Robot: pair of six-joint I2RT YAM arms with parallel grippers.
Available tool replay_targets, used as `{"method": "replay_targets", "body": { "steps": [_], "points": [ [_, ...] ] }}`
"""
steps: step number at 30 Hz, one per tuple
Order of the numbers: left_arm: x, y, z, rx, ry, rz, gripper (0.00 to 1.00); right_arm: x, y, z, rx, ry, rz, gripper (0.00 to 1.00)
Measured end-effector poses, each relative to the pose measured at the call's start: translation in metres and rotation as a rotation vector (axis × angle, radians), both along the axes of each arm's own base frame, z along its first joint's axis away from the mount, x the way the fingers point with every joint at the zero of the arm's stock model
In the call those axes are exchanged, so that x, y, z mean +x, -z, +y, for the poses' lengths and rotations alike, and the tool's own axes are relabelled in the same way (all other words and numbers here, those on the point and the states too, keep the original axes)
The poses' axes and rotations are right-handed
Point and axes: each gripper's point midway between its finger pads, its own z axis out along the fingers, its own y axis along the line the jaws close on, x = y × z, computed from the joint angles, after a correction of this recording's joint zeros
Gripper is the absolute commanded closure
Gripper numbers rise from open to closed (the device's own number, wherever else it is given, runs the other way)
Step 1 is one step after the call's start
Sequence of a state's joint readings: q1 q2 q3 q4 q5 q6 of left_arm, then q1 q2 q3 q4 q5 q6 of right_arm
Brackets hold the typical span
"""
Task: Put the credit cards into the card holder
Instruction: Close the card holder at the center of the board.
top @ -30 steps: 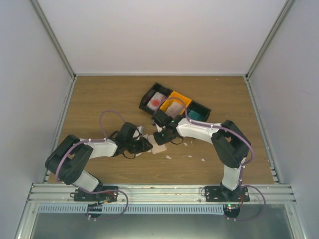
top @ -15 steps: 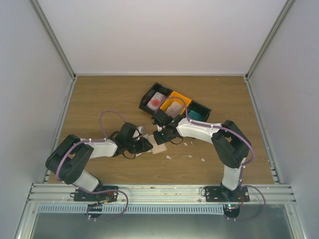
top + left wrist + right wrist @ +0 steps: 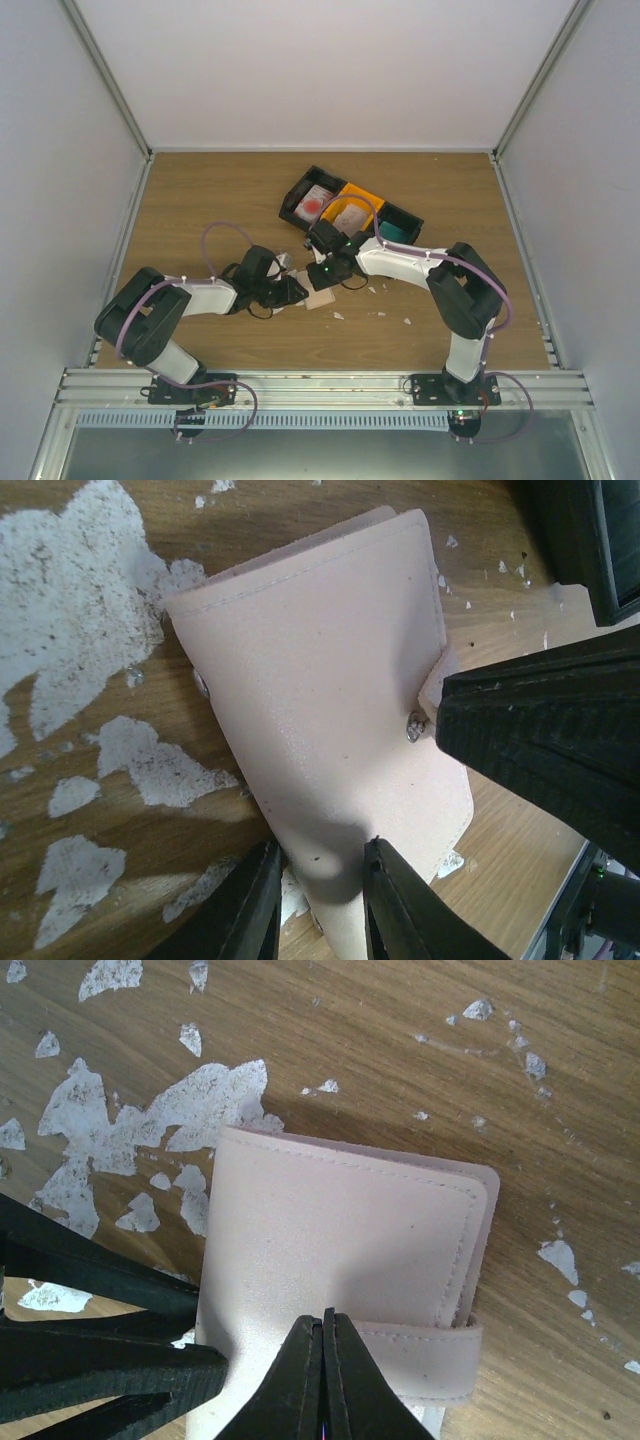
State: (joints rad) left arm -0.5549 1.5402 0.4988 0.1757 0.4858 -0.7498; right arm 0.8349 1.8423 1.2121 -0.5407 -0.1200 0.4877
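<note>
The beige card holder (image 3: 319, 299) lies folded on the wooden table between both grippers. In the left wrist view the card holder (image 3: 320, 660) runs between my left gripper's (image 3: 322, 846) fingers, which clamp its near end. My right gripper (image 3: 325, 1313) is shut, its tips pinching the snap tab (image 3: 440, 1352) on top of the card holder (image 3: 340, 1230). The tab stands slightly lifted (image 3: 438, 683). The white card with the red mark (image 3: 315, 204), the grey-beige card (image 3: 350, 216) and the teal card (image 3: 392, 231) lie in the bins behind.
A row of bins stands behind the grippers: black (image 3: 298, 198), orange (image 3: 362, 195), black (image 3: 405, 218). Small white scraps (image 3: 408, 321) and worn white patches (image 3: 70, 610) mark the table. Grey walls (image 3: 60, 200) enclose the table.
Almost nothing. Both grippers stay on the card holder; the right arm has shifted very slightly.
</note>
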Motion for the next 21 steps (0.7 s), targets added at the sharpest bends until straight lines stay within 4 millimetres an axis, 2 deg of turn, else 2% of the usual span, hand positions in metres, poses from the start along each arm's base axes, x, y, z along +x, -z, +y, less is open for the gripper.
{"method": "replay_targets", "body": {
  "steps": [21],
  "points": [
    [0.001, 0.0006, -0.0028, -0.013, 0.008, -0.003, 0.74, 0.0021, 0.0081, -0.0053, -0.029, 0.002, 0.0, 0.99]
  ]
}}
